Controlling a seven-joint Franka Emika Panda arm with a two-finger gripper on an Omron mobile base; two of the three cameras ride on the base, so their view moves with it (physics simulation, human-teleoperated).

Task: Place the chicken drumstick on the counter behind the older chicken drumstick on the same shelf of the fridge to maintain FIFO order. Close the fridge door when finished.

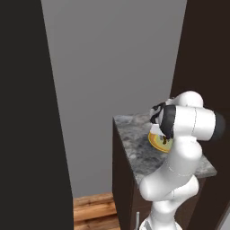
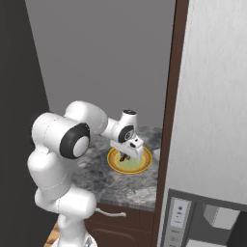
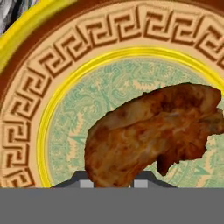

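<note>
Claw (image 2: 128, 155) sat low over the yellow plate (image 2: 114, 164), directly at the chicken drumstick (image 3: 148, 131). Hand view showed the dark reddish-brown meat bulging just above the two finger tips (image 3: 86, 183), close enough to be between them; whether they had closed on it or stood apart, I could not tell. Drumstick lay on the plate's pale green centre, thick end toward the claw, thinner end trailing to the right of that view. Plate rested on the grey speckled desk (image 1: 134, 143), beside the fridge (image 2: 212, 120).

Judgement: step in hand was the pick-up. Best practice would be to centre the fingers across the thick body, close firmly, then lift straight up before swinging to the fridge, so the plate is not dragged.
</note>
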